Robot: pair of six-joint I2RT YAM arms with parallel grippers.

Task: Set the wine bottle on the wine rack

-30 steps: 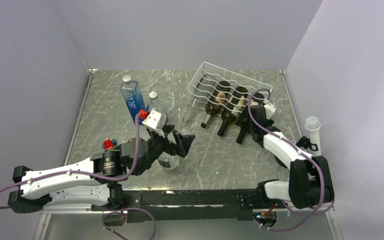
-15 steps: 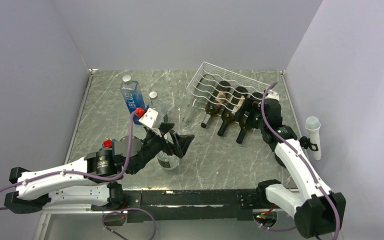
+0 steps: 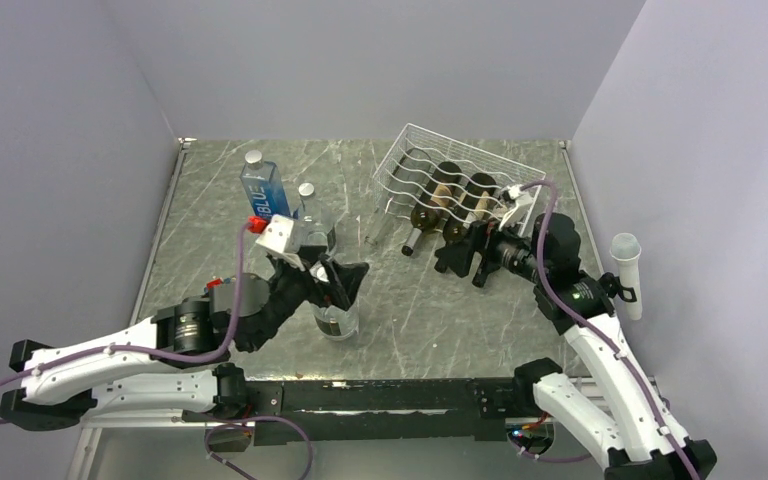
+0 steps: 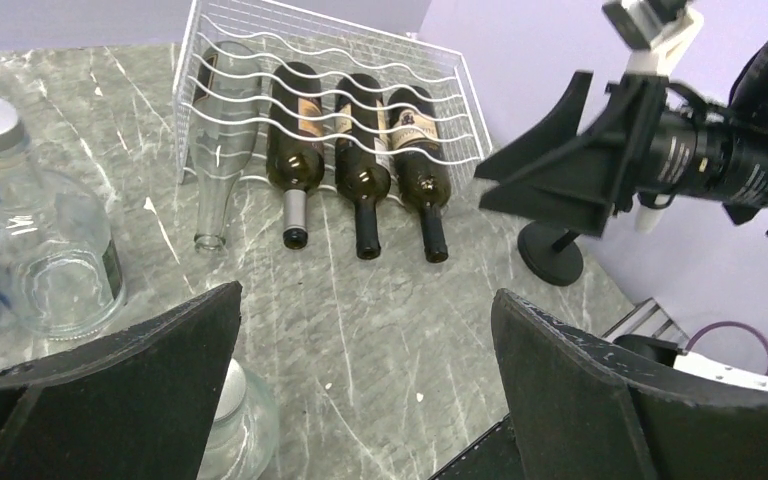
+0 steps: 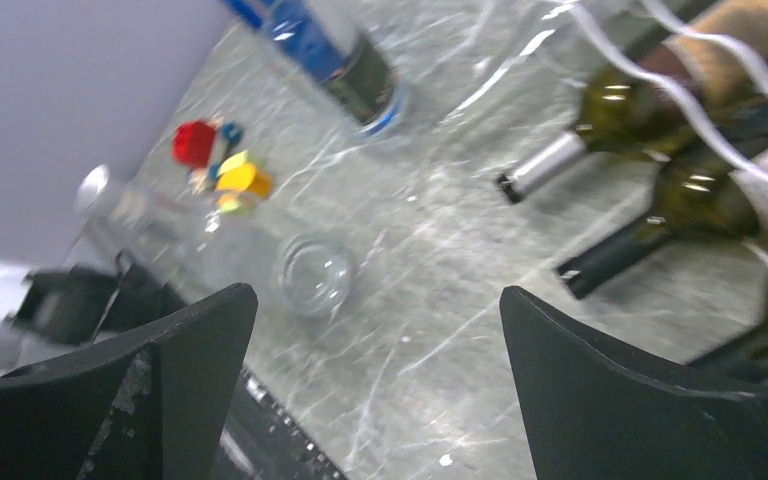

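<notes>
The white wire wine rack (image 3: 438,160) stands at the back right of the table. Three dark wine bottles (image 3: 448,212) lie in its grooves with necks pointing forward, and a clear empty bottle (image 4: 215,140) lies in the leftmost groove. The rack (image 4: 320,50) and the dark bottles (image 4: 355,150) also show in the left wrist view. My right gripper (image 3: 463,255) is open and empty, raised just in front of the bottle necks; its view (image 5: 378,295) is blurred. My left gripper (image 3: 345,280) is open and empty above a short clear bottle (image 3: 338,322).
A tall blue bottle (image 3: 263,195) and a clear capped bottle (image 3: 310,210) stand upright at the back left. A white microphone-like object (image 3: 627,270) on a black stand sits at the right edge. Grey walls enclose the marble table (image 3: 400,310).
My right arm has lifted and drawn back from the rightmost dark bottle, its gripper turning to face left. My left arm has shifted a little left and back.
</notes>
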